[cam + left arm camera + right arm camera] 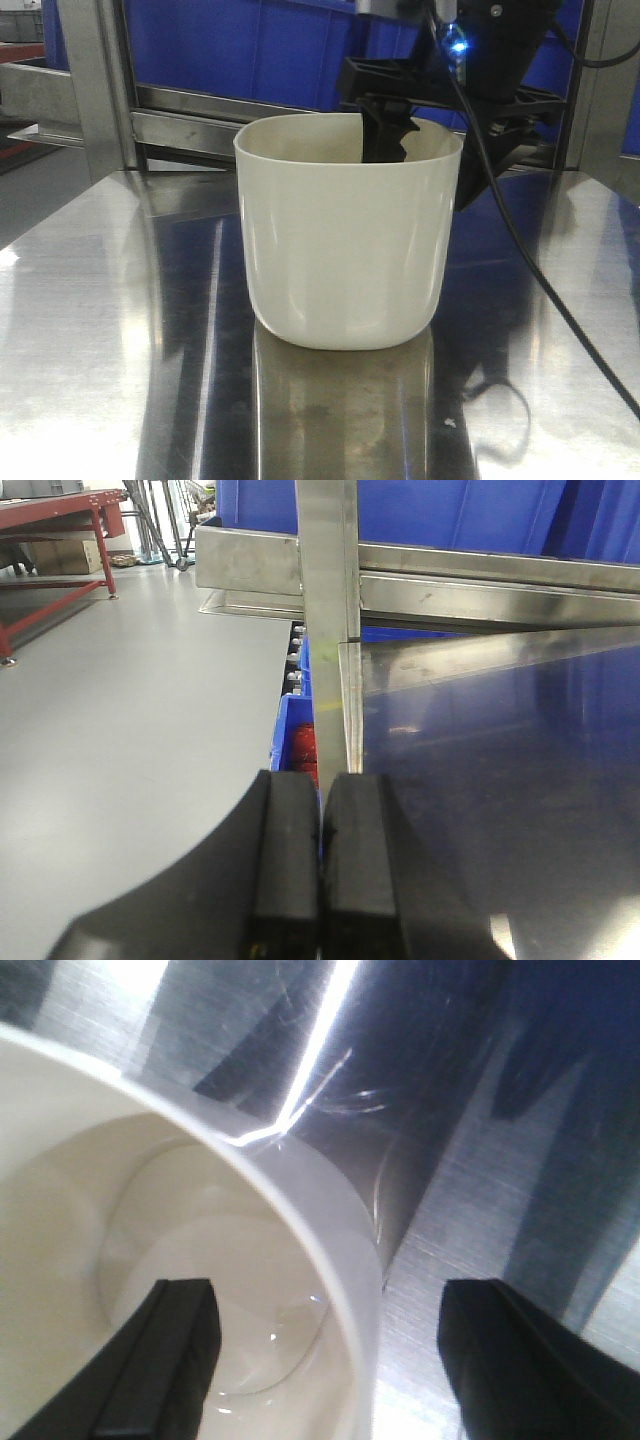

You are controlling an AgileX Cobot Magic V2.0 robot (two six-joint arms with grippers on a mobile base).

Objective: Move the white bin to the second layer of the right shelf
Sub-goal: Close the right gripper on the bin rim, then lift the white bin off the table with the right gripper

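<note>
Right end effector (pixel 335 1360), spread, straddles the white bin (pixel 345 230) wall (left end effector (pixel 320 870) pressed together): likely the grasping step, needing a firm pinch next.

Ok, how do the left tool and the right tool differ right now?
The left tool is shut on nothing; the right tool is open. The left tool hangs by the table edge, while the right tool straddles the wall of the white bin, one finger inside, one outside. Both have black fingers.
</note>
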